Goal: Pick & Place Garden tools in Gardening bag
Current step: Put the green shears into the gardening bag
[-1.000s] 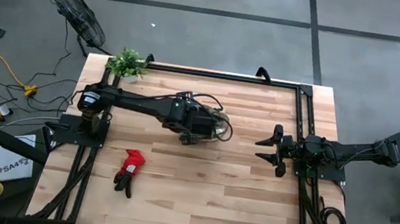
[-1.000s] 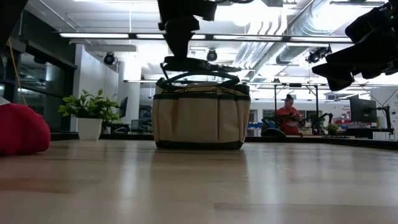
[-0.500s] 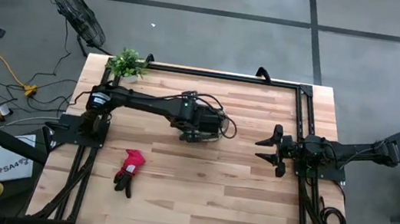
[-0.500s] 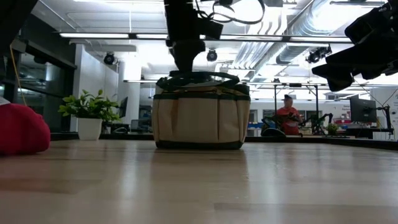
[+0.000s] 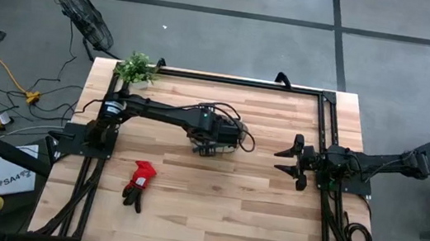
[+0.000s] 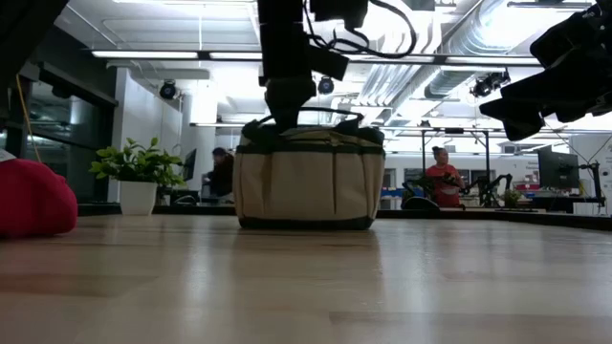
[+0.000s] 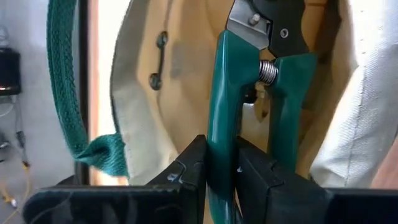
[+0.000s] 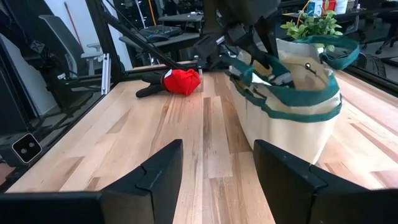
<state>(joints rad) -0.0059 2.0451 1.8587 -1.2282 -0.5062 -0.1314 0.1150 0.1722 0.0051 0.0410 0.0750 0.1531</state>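
The left gripper (image 7: 221,165), fingers clamped on green-handled pruning shears (image 7: 249,93) inside the tan fabric gardening bag (image 6: 308,183), should lower fully before releasing, while the right gripper (image 5: 291,160) waits partly open at three o'clock.

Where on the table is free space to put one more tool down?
Bare wood lies between the glove pair and the right claw, and along the whole near edge. It is crowded at the gardening bag, where the left claw holds pruning shears inside.

- Bag (image 8: 292,121) on table (image 8: 155,149), at 2 o'clock of right gripper (image 8: 217,171), fingers apart
- Left arm (image 8: 239,25) reaches into bag
- Glove (image 8: 177,81) at 11 o'clock
- Plant (image 8: 317,25) behind bag
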